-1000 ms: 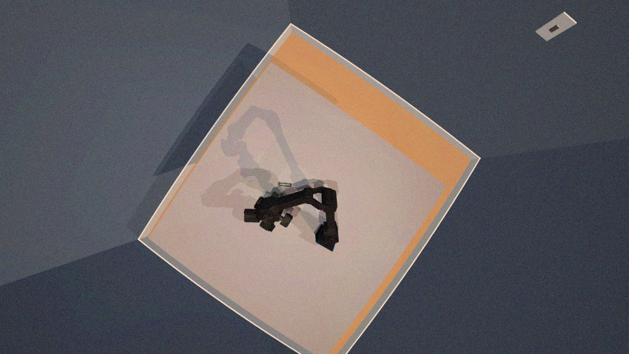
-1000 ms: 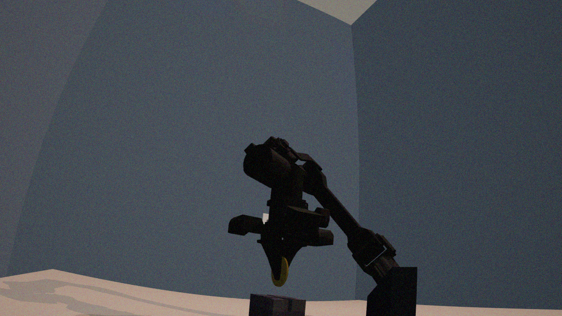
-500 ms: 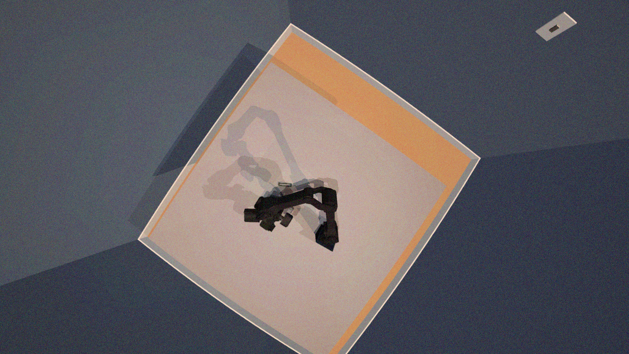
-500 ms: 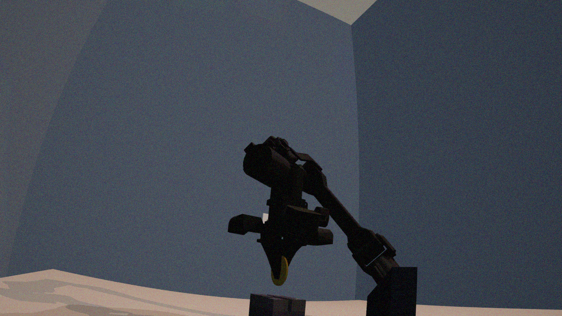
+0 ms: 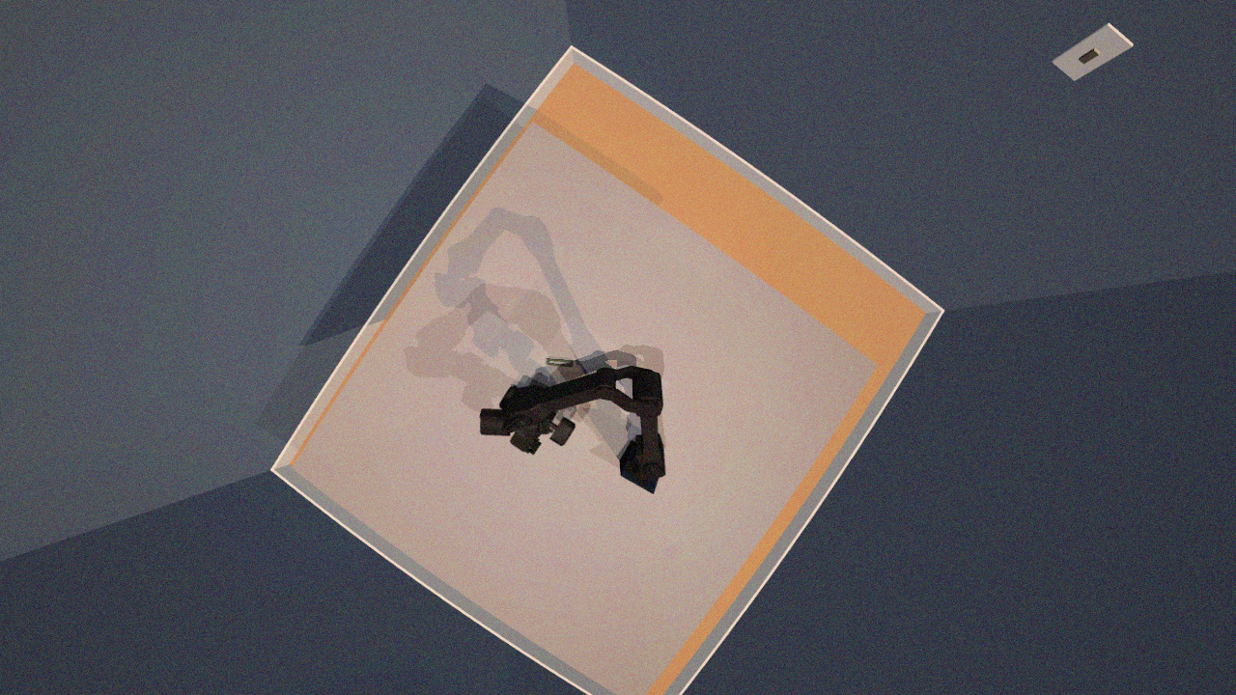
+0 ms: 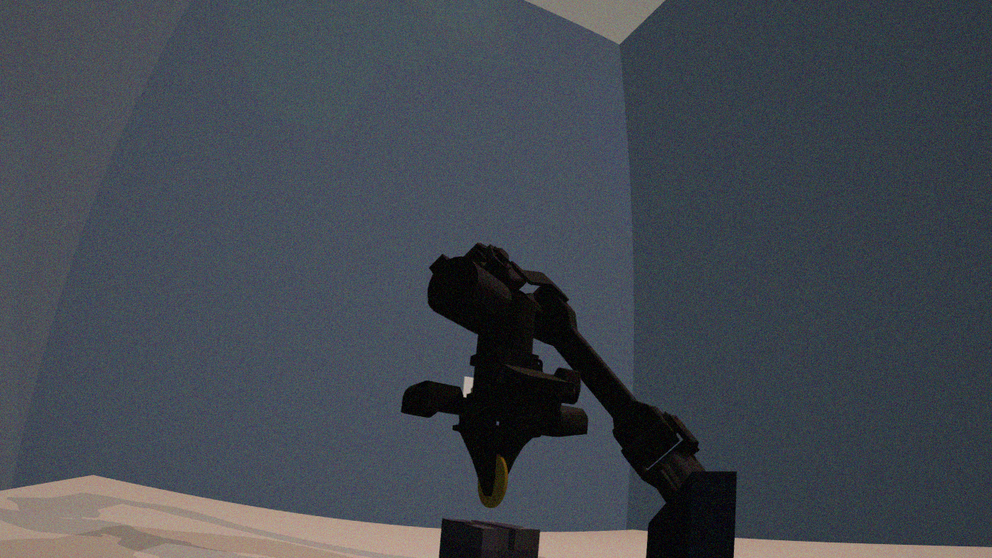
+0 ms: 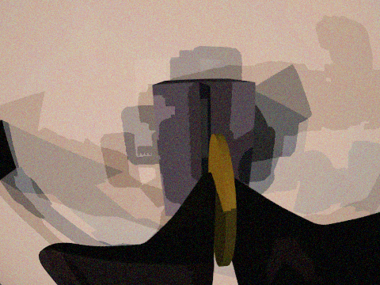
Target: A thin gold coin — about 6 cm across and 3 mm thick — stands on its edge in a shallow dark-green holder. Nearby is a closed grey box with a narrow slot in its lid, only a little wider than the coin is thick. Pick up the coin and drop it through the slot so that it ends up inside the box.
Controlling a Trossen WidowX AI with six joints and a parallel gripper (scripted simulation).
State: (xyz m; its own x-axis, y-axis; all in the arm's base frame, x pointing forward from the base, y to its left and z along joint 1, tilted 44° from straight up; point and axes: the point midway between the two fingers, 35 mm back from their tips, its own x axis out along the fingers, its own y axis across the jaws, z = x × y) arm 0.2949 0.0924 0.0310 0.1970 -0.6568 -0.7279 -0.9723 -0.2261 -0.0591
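Observation:
The gold coin (image 6: 502,478) (image 7: 222,174) is upright between the fingertips of my gripper (image 6: 494,485) (image 7: 214,180), which is shut on it. The grey box (image 6: 463,538) (image 7: 178,138) stands below the coin, with a gap between them in the exterior view. In the wrist view the dark slot runs along the middle of the lid, and the coin's far end appears beside it, slightly to the right. In the top view the arm hides the box. The small green holder (image 5: 560,361) lies on the table near the arm, without the coin.
The arm's base (image 5: 643,466) (image 6: 694,517) stands on the pale table top (image 5: 691,570). Overlapping shadows of the arm fall across the table and box lid. Blue-grey walls surround the scene, and a pale plate (image 5: 1071,67) is at the upper right of the top view.

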